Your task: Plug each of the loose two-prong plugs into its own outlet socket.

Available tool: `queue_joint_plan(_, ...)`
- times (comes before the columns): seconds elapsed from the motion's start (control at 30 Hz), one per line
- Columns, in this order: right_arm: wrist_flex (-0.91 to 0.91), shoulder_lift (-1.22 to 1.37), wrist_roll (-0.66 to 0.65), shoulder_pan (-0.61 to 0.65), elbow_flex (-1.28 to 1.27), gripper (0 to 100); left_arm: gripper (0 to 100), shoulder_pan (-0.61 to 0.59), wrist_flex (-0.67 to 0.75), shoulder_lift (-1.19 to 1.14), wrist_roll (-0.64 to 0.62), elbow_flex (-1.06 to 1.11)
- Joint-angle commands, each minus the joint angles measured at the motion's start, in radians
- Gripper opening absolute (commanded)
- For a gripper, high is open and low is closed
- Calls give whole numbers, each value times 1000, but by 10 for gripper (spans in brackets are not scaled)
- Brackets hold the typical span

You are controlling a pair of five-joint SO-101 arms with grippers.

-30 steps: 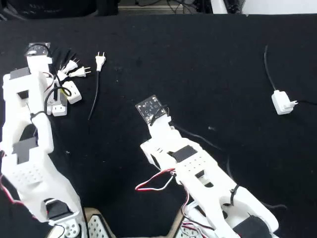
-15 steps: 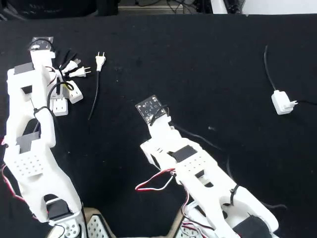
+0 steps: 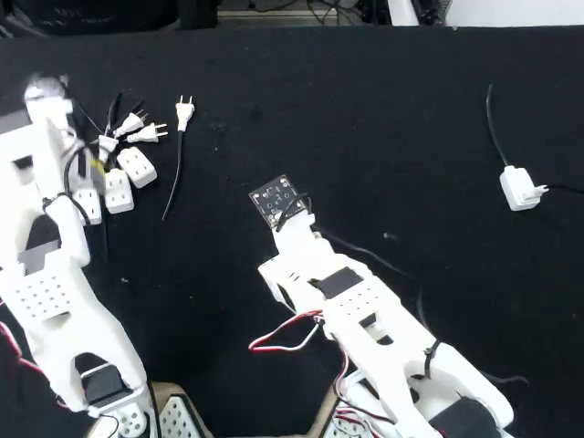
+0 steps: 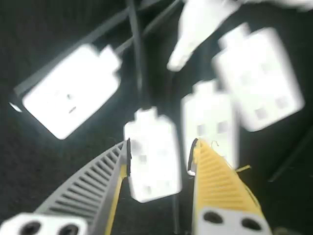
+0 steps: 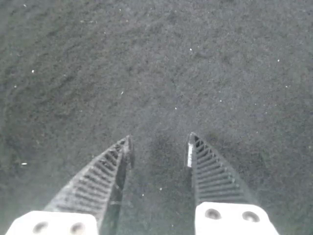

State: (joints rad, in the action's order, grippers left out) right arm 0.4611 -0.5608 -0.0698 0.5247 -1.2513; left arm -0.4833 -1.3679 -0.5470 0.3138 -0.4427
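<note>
Several white outlet sockets lie clustered at the far left of the black table: one (image 3: 137, 166), one (image 3: 117, 190) and one (image 3: 88, 203). My left gripper (image 4: 159, 142) straddles one outlet socket (image 4: 151, 159), and its fingers stand part open at the socket's sides. Two more sockets (image 4: 210, 122) (image 4: 257, 83) lie beside it, and a larger white block (image 4: 68, 103) is off to the other side. Loose two-prong plugs (image 3: 185, 111) (image 3: 146, 135) (image 3: 128, 121) lie just beyond the sockets. My right gripper (image 5: 159, 139) hangs open over bare cloth near the table's middle (image 3: 274, 196).
A white adapter (image 3: 520, 187) with a black cord lies at the far right. Black cords trail from the plugs and sockets at the left. A black cable (image 3: 365, 255) runs beside the right arm.
The left arm has swung to the left, uncovering a third socket. The socket cluster is about where it was. The right arm has stayed still.
</note>
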Motion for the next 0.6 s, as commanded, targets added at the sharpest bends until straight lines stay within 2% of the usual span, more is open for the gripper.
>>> queue_joint_plan(0.0, -21, -1, 2, 12, 7, 170, 225, 71, -133, 15, -12, -216)
queue_joint_plan(0.1, -21, -1, 2, 12, 7, 170, 227, 74, -146, 15, -12, -242)
queue_joint_plan(0.23, -21, -1, 2, 12, 7, 170, 290, 30, -144, 15, -12, -237)
queue_joint_plan(0.4, -21, -1, 2, 12, 7, 170, 289, -51, -141, 8, -3, -237)
queue_joint_plan(0.57, -21, -1, 2, 12, 7, 170, 289, -79, -144, -110, 40, -240)
